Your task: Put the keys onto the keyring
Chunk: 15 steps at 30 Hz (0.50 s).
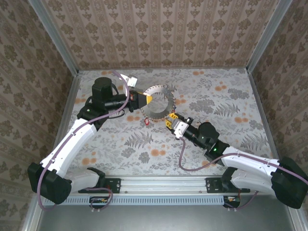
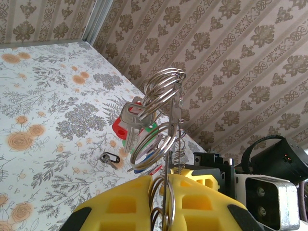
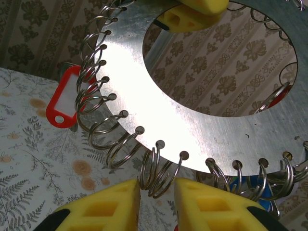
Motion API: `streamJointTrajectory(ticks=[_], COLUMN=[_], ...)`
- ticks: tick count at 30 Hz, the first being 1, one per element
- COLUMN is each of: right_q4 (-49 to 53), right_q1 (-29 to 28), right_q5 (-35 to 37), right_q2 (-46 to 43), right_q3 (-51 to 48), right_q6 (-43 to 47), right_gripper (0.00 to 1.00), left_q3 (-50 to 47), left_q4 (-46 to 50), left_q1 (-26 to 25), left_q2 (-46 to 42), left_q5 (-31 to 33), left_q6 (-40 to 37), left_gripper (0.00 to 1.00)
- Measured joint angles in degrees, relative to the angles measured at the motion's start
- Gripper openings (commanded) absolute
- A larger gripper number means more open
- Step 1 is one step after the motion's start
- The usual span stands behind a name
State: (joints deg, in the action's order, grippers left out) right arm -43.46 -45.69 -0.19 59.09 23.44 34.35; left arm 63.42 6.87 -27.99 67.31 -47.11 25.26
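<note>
Yellow-padded and pressed together, my left gripper (image 1: pixel 146 100) is clamped on the rim of the large flat silvery metal keyring (image 1: pixel 159 113), holding it up on edge above the table. From my left wrist I see that plate edge-on, running up out of my closed fingers (image 2: pixel 120 207), with thin steel split rings (image 2: pixel 163 86) looped through the holes along its rim.

At the keyring's opposite, nearer rim sits my right gripper (image 1: pixel 169 121). Its yellow pads (image 3: pixel 211 207) stand a little apart, and two split rings hang from the keyring (image 3: pixel 144 72) into the gap between them. Whether the pads press those rings I cannot tell.

Small grey metal keys (image 2: pixel 129 120) with red and green plastic heads hang bunched on the keyring's far face. A red plastic tag (image 1: pixel 147 121) lies just off the keyring's near rim, and a small dark-headed key (image 2: pixel 109 159) lies flat on the table beneath the keyring.

Under the keyring, the table (image 1: pixel 226 106) is covered in a pale print of grey ferns and orange flowers. Beige damask wallpaper (image 1: pixel 163 29) closes in behind and to both sides of the keyring, with bare aluminium posts (image 1: pixel 53 33) at the corners and an aluminium rail (image 1: pixel 163 183) along the near edge.
</note>
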Motion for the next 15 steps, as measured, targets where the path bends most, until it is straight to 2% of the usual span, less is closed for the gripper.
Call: streamJointTrajectory(ticks=[7,15], right_q4=[2.51,6.51], right_q1=[0.0,0.0], right_q5=[-0.02,-0.26], right_q2=[-2.16,-2.78], right_q3=[0.0,0.15], right_q6=[0.39,1.7], right_gripper=[0.34,0.34], left_q3=[0.0,0.0], left_q4=[0.02,0.04], left_q1=[0.0,0.0], left_q2=[0.0,0.0], left_q5=[-0.02,-0.02], left_q6=[0.0,0.0], left_gripper=[0.0,0.0])
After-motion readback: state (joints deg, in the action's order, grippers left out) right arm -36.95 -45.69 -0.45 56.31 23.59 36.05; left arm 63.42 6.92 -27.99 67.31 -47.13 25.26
